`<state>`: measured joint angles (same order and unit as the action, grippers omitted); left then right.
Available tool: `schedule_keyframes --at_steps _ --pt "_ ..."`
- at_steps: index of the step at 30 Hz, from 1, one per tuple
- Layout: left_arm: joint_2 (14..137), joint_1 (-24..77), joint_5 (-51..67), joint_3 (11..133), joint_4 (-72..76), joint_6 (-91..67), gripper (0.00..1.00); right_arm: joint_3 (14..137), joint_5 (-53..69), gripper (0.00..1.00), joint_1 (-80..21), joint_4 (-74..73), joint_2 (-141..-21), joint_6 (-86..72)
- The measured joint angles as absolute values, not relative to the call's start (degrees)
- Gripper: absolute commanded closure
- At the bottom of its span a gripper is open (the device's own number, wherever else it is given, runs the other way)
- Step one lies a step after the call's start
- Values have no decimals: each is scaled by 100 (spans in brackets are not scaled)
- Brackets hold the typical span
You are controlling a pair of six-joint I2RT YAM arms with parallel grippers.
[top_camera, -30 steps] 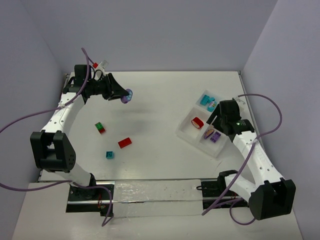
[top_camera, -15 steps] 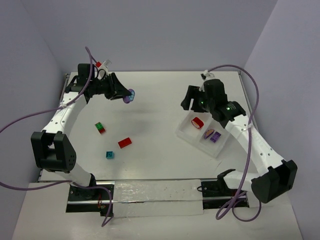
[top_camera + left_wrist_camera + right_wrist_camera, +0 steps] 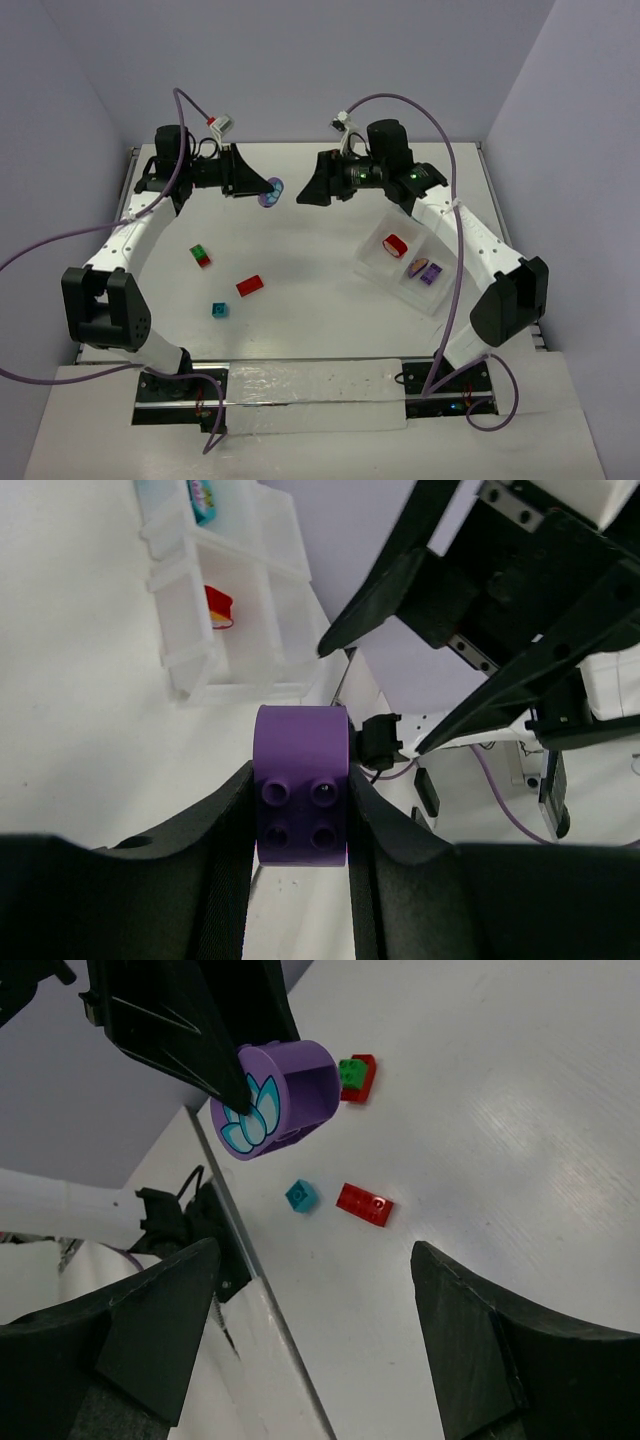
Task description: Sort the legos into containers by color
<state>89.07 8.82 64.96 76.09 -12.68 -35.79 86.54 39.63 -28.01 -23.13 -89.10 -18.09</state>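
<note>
One purple brick [image 3: 300, 780] in left fingers [image 3: 225, 830] (gripped) | right fingers [image 3: 150, 1330] spread | 3 loose: red lego [image 3: 250, 285], teal lego [image 3: 218, 309], green-red stack [image 3: 200, 256]

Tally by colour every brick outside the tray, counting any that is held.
red bricks: 2
green brick: 1
teal brick: 1
purple brick, held in the left tool: 1
Total: 5
</note>
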Motion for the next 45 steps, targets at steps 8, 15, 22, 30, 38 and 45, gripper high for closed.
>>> schedule_keyframes --at_steps 8,15,22,30,38,45 --pt "8748 891 6816 7538 -446 -4047 100 9031 4729 15 -2802 -1939 -9326 -2142" --pt "8670 895 6925 7372 202 -4475 100 9039 5126 16 -2815 -1333 -9504 -2667" --pt "8670 943 6941 7363 379 -4641 100 9172 5358 18 -2827 -954 -9828 -3114" --pt "8670 985 6949 7363 460 -4698 100 9227 5542 46 -2867 -362 -10040 -3700" --pt "8565 992 6988 7363 452 -4696 100 9225 5772 77 -2860 209 -10100 -4282" --pt "8447 991 6912 7363 350 -4622 75 9180 5875 100 -2862 424 -10106 -4429"
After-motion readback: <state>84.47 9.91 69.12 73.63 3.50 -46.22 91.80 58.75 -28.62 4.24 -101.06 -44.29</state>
